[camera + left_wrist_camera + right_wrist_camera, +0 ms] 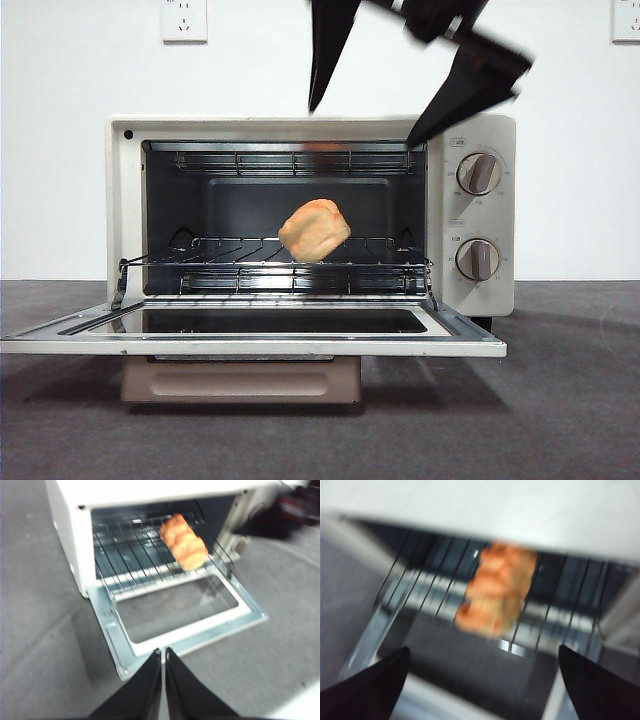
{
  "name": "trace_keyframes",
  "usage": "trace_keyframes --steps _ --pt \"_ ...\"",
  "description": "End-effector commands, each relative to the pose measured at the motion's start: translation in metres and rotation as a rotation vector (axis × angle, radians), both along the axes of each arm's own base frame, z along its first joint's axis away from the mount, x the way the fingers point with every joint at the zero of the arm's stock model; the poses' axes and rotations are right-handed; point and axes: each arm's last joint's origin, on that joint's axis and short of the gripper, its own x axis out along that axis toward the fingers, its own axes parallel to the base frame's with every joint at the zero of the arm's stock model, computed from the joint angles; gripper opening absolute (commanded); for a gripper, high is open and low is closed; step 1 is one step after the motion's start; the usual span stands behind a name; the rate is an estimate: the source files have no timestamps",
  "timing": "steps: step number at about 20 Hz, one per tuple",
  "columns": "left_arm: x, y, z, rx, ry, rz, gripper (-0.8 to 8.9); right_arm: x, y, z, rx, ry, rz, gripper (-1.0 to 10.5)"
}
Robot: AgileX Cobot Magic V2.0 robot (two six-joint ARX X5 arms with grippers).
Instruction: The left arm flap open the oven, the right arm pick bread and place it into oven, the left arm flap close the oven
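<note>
The cream-white oven (480,135) stands with its door (250,335) folded down flat. The golden-brown bread (314,230) lies on the wire rack (250,262) inside, near the front edge, also seen as bread (183,542) and blurred bread (497,587). My right gripper (365,115) hangs open above the oven's top front edge, nothing between its fingers; its wrist view looks down on the bread. My left gripper (163,652) is shut and empty, out in front of the lowered door's left corner.
Two round knobs (478,173) sit on the oven's right panel. The oven rests on a dark grey table (560,400) before a white wall with sockets (184,18).
</note>
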Motion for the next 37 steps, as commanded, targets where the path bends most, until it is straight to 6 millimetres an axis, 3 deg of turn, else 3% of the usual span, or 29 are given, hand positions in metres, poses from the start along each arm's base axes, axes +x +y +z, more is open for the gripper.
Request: trace_keyframes --steps 1,4,9,14,18,23,30,37 --pt "0.001 0.000 0.007 -0.009 -0.028 0.030 0.19 -0.028 -0.012 0.020 -0.076 -0.046 0.114 4.7" --pt "0.011 -0.008 0.003 0.069 -0.017 0.081 0.16 -0.063 -0.045 0.035 -0.147 -0.027 0.168 4.7" --pt "0.037 -0.041 -0.012 0.204 0.117 0.028 0.14 -0.105 -0.092 0.054 -0.132 -0.049 0.170 4.7" --pt "0.069 -0.065 -0.053 0.179 0.314 -0.051 0.14 -0.135 -0.125 0.066 -0.055 -0.131 0.163 4.7" --pt "0.091 -0.052 -0.087 -0.026 0.427 -0.028 0.14 -0.156 -0.149 0.066 -0.043 -0.152 0.146 4.7" --pt "0.109 -0.020 -0.117 -0.241 0.470 0.095 0.14 -0.172 -0.168 0.066 -0.022 -0.200 0.108 4.7" --pt "0.127 0.022 -0.132 -0.344 0.492 0.270 0.14 -0.173 -0.170 0.066 0.000 -0.206 0.099 4.7" --pt "0.145 0.024 -0.172 -0.345 0.744 0.250 0.14 -0.171 -0.167 0.072 0.043 -0.259 0.100 4.7"
